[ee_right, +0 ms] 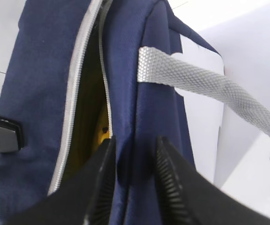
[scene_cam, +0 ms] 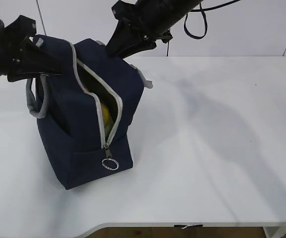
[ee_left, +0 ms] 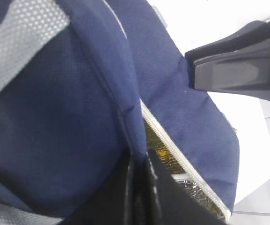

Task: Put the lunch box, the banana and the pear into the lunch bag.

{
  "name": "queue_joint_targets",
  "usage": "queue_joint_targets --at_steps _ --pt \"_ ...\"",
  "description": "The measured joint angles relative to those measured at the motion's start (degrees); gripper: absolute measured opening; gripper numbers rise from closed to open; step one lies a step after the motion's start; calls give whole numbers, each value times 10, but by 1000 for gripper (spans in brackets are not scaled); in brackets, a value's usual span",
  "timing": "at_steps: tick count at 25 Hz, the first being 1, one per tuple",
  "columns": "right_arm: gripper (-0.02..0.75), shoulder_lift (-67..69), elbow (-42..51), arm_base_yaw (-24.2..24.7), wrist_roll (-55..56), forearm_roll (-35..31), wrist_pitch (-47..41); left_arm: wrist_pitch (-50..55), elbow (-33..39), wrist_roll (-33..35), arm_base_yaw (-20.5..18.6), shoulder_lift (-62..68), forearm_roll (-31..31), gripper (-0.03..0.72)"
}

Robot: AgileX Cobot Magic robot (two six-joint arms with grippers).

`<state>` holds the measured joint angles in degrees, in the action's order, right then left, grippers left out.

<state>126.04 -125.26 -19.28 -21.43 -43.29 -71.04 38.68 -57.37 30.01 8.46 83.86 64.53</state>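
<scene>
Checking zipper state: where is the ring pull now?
In the exterior view the ring pull hangs at the bottom of the open zipper, low on the lunch bag, left of centre.

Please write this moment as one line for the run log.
left gripper: shut on navy-blue fabric lunch bag edge | right gripper: astride opposite edge | grey zipper: open | yellow fruit: inside

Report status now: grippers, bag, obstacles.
Left gripper and right gripper both shut on lunch bag fabric. Zipper open, something yellow inside. No obstruction seen.
</scene>
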Motion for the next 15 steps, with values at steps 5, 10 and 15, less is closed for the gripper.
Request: queue_joint_targets --at_steps 5,10,15 --pt "240 1 0 0 0 0 0 0 0 0 0 0 0 4" --pt "241 6 0 0 0 0 0 -1 0 0 0 0 0 4" --pt "223 10 0 -1 -4 -1 0 -8 0 0 0 0 0 4"
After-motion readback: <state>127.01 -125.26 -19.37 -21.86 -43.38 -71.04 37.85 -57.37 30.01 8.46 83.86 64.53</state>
